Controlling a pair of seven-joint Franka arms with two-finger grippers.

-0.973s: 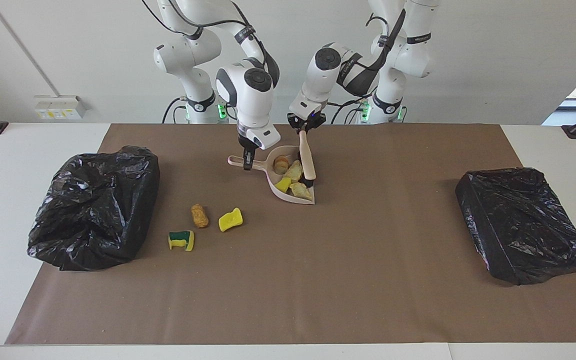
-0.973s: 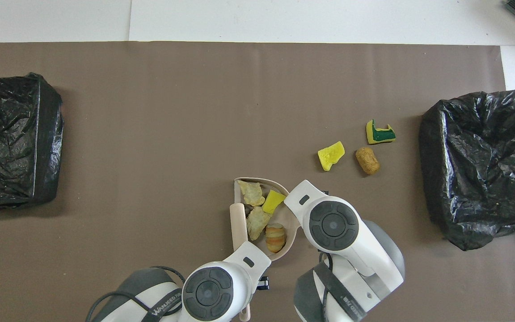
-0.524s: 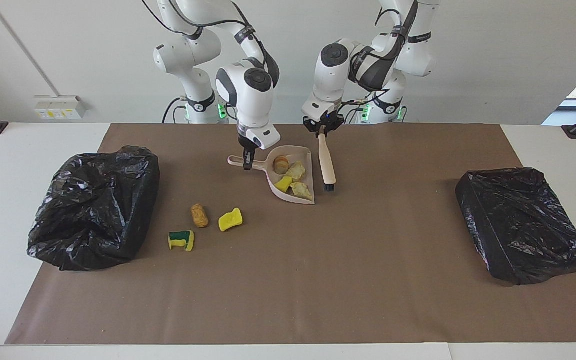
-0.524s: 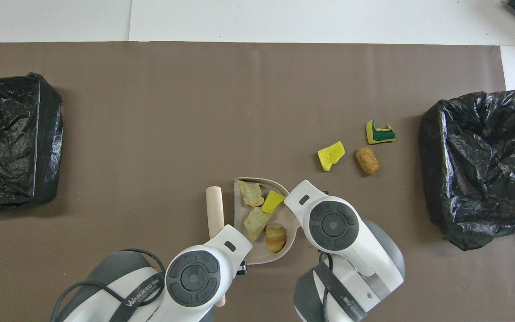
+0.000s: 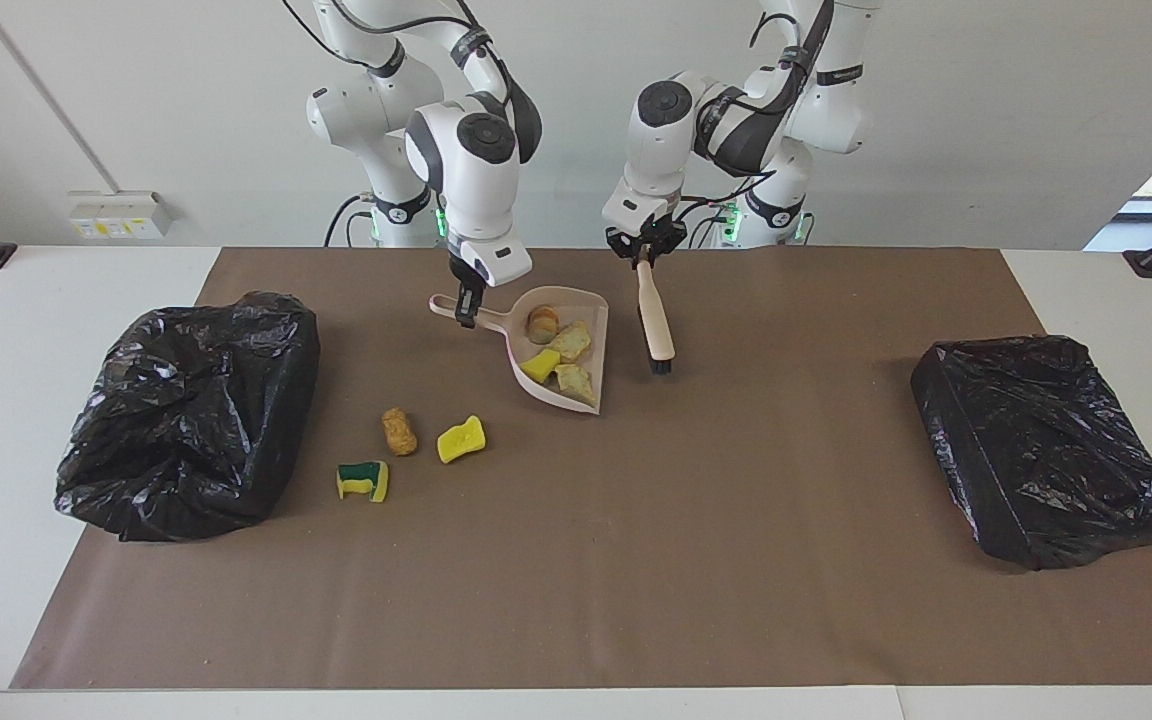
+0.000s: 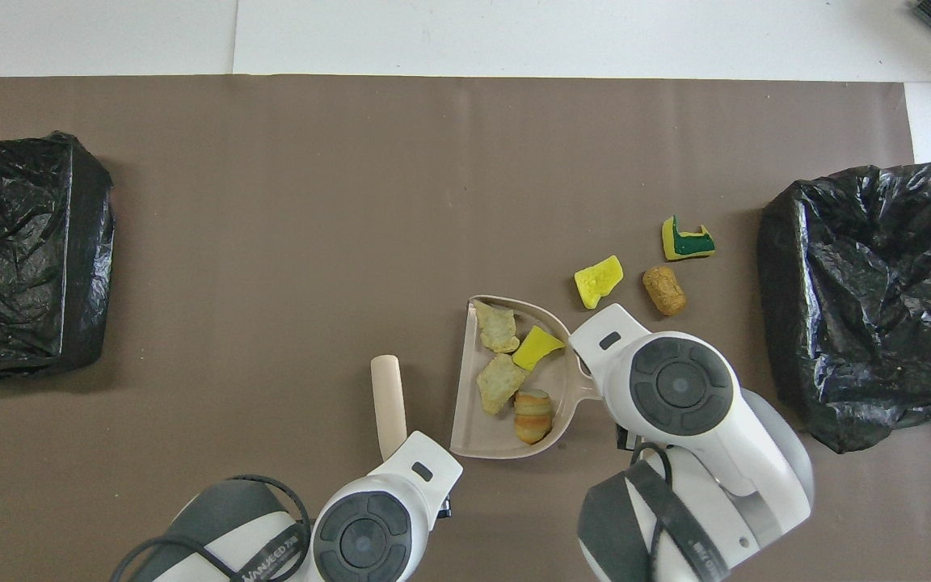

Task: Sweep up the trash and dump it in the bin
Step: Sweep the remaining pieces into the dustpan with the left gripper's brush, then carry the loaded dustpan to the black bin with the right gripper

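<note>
My right gripper (image 5: 466, 311) is shut on the handle of the beige dustpan (image 5: 586, 297), which hangs just above the mat. Several scraps of trash (image 5: 558, 355) lie in the dustpan (image 6: 486, 436): tan foam chunks and one yellow piece (image 6: 537, 347). Three more trash pieces rest on the mat toward the right arm's end: a tan chunk (image 5: 398, 430), a yellow piece (image 5: 461, 438) and a yellow-green sponge (image 5: 363, 480). My left gripper (image 5: 642, 258) is shut on the handle of the beige brush (image 5: 653, 322), bristles down, beside the dustpan. The open black-bagged bin (image 5: 186, 410) stands at the right arm's end.
A second black-bagged box (image 5: 1046, 445) sits at the left arm's end of the brown mat (image 5: 636, 560). The bin (image 6: 869, 299) shows its open mouth in the overhead view, close to the three loose pieces.
The left gripper drew the brush out of the dustpan and toward the left arm's end. The right gripper then raised the dustpan and carried it toward the bin at the right arm's end.
</note>
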